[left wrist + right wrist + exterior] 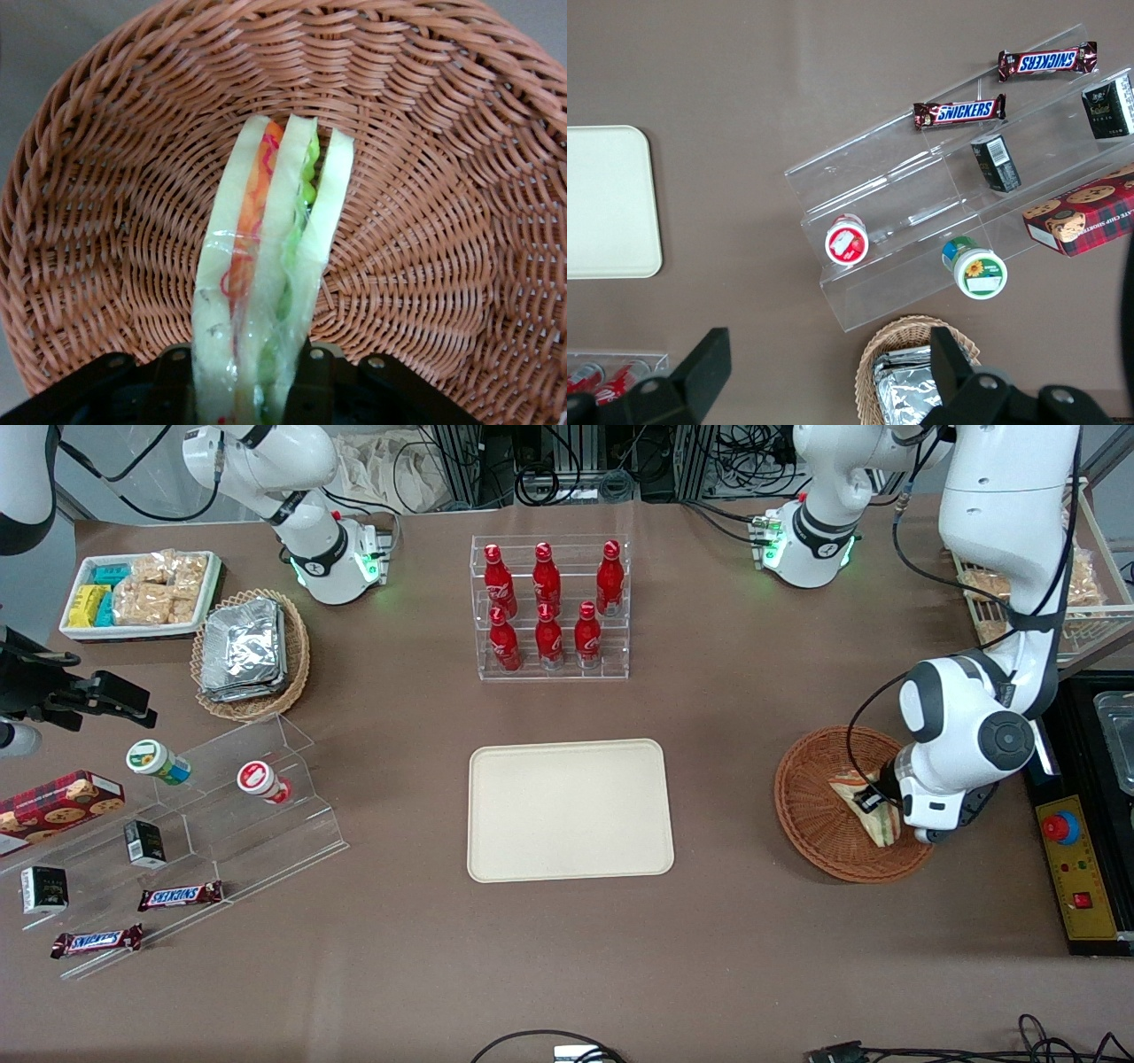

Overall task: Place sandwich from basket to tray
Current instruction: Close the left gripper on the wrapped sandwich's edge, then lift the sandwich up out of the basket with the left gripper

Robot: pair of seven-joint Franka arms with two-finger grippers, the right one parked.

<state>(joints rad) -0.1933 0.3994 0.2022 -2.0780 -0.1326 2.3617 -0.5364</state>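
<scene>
Black cables (542, 1033) at the table's edge lie nearest the front camera, and a little farther in, toward the parked arm's end, two Snickers bars (96, 941) rest on the lowest steps of a clear stepped stand (266, 815), with small dark boxes (144, 843), two round-lidded cups (158, 762) and a red cookie box (58, 804) on the steps above. At the middle of the table sits the cream tray (567, 810), flat, with nothing on it. Toward the working arm's end, about level with the tray and well apart from it, is the reddish-brown wicker basket (797, 815), and the left arm's gripper (873, 802) reaches down into it. The sandwich (884, 831) is inside the basket, in the part nearer the working arm's end. From the left wrist camera the sandwich (266, 266) stands on edge, its bread slices and orange and green filling running away from the gripper (241, 390) over the woven basket (425, 221) floor. A black finger (173, 390) presses each flat side of the wedge, so the gripper is clamped on it. Whether the sandwich rests on the weave or is raised off it cannot be told. Farther from the camera than the tray stands a clear rack of red bottles (549, 607). At the parked arm's end are a tan basket of foil packets (252, 655) and a white bin of snack packs (137, 593).
</scene>
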